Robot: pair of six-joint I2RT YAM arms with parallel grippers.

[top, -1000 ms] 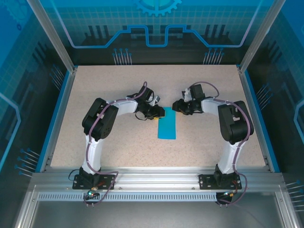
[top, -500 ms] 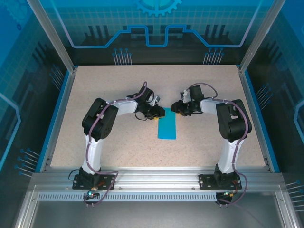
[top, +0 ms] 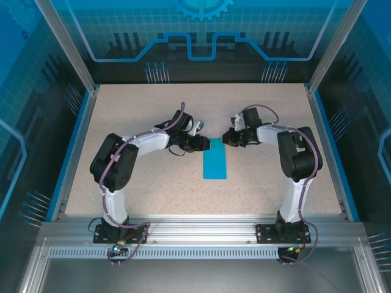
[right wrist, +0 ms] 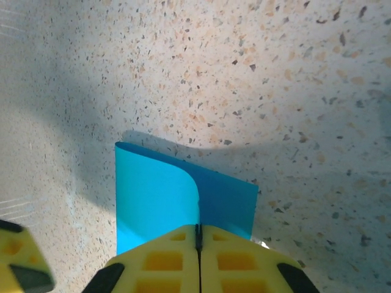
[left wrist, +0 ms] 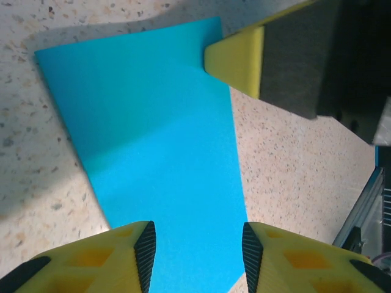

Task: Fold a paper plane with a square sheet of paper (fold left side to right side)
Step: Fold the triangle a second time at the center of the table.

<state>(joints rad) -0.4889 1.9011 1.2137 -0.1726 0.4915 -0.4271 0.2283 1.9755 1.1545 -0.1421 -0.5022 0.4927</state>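
Note:
The square sheet of paper is teal-blue and lies folded double as a narrow strip on the speckled table. My right gripper is at the strip's far right corner, shut on the paper. The top layer curls up into the closed jaws. My left gripper hovers at the far left corner, open. Its fingertips straddle the paper without pinching it. A yellow finger of the right gripper touches the paper's corner in the left wrist view.
The speckled tabletop is bordered by blue rails and aluminium frame posts. One fingertip of the left gripper shows at the lower left of the right wrist view, close to the right gripper.
My right gripper has closed on the paper's far edge. The left gripper has opened a little, and the left arm's elbow has swung out to the left.

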